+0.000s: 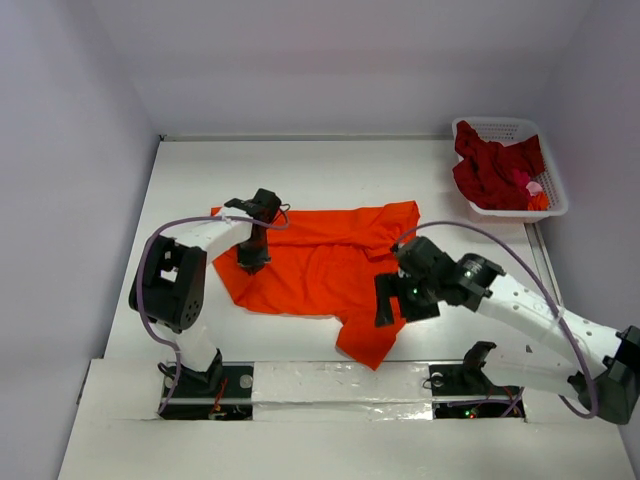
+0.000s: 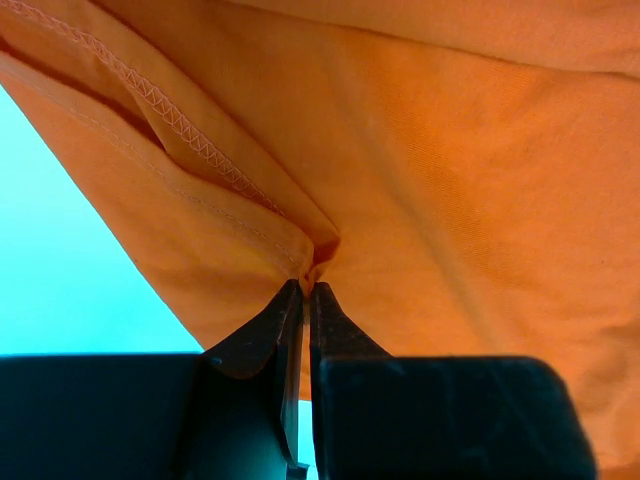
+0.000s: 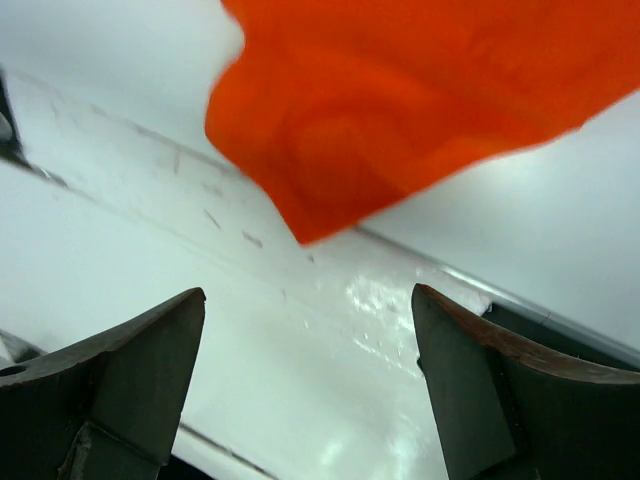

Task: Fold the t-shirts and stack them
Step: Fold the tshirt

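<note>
From my station I count two shirts: one orange shirt point(image 1: 320, 265) and one dark red shirt point(image 1: 492, 170). There is one basket point(image 1: 500, 127). In it, next to the red one, I make out two smaller bits of cloth, one pink scrap point(image 1: 528, 185) and one orange scrap point(image 1: 540, 201), too small for me to say what they are. One surface point(image 1: 300, 170) carries it all. I have two arms, the left arm point(image 1: 185, 285) and the right arm point(image 1: 530, 305), so two tools: the left tool point(image 1: 251, 262) and the right tool point(image 1: 384, 300), two fingers on each. There are two cables: one cable point(image 1: 140, 300) on the left arm and another cable point(image 1: 500, 240) on the right.
</note>
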You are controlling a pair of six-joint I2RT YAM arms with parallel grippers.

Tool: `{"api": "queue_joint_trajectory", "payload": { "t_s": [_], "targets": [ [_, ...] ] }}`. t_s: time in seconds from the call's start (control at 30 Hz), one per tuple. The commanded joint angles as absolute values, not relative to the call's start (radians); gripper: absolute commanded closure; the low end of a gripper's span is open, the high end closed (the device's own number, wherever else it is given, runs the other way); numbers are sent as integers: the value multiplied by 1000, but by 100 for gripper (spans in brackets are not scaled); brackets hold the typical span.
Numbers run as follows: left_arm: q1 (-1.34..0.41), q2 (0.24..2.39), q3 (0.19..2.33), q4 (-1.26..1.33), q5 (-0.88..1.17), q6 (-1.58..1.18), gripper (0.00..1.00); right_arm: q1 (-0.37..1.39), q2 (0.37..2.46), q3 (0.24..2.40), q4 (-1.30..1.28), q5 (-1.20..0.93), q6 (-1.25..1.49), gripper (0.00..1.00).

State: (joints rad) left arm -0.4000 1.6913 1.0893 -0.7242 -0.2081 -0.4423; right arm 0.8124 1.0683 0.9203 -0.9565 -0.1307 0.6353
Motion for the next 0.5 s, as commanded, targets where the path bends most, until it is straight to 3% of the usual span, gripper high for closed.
{"api": "queue_joint_trajectory", "payload": {
  "t_s": [0.0, 0.47],
  "targets": [
    [-385, 1669, 1134, -732, -192, -449, 100, 911, 1014, 859, -1028, -109, 724, 11],
    [-345, 1651, 1163, -724, -140, -460, 100, 922, 778, 572, -764, -256, 1060, 9]
  ]
}}
